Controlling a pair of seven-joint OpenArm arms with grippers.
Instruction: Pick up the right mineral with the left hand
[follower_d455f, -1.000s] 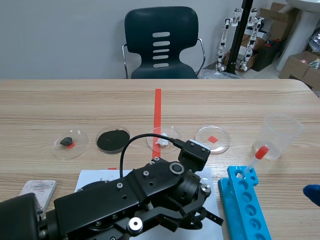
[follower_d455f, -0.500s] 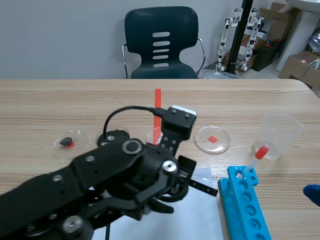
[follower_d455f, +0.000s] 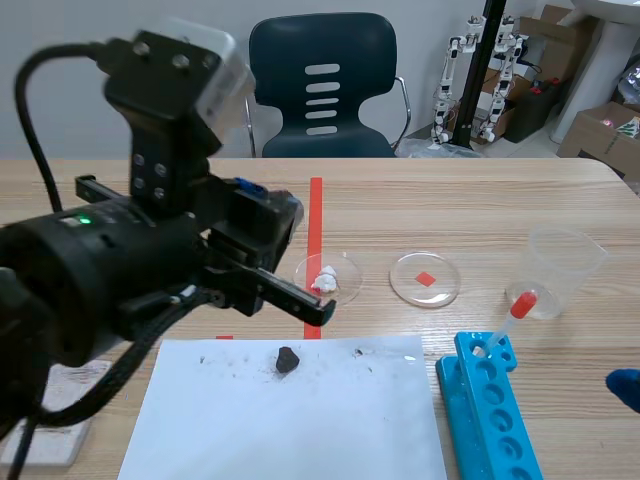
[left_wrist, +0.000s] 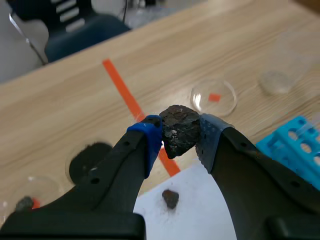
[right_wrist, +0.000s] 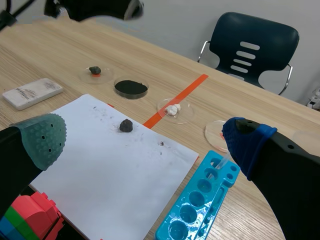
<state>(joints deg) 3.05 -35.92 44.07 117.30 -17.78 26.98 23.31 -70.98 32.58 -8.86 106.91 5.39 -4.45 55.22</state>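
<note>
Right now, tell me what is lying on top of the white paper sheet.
One small dark mineral and scattered dark crumbs lie on the sheet. One near corner is hidden behind the right pincer in its wrist view.

Left fingers (left_wrist: 146, 146) clamped, right fingers (right_wrist: 42, 137) apart

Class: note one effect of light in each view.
Scene view: a green light glows on the left arm. Left wrist view: pale glints on the mineral in the pincer. Right wrist view: the paper is evenly bright.
</note>
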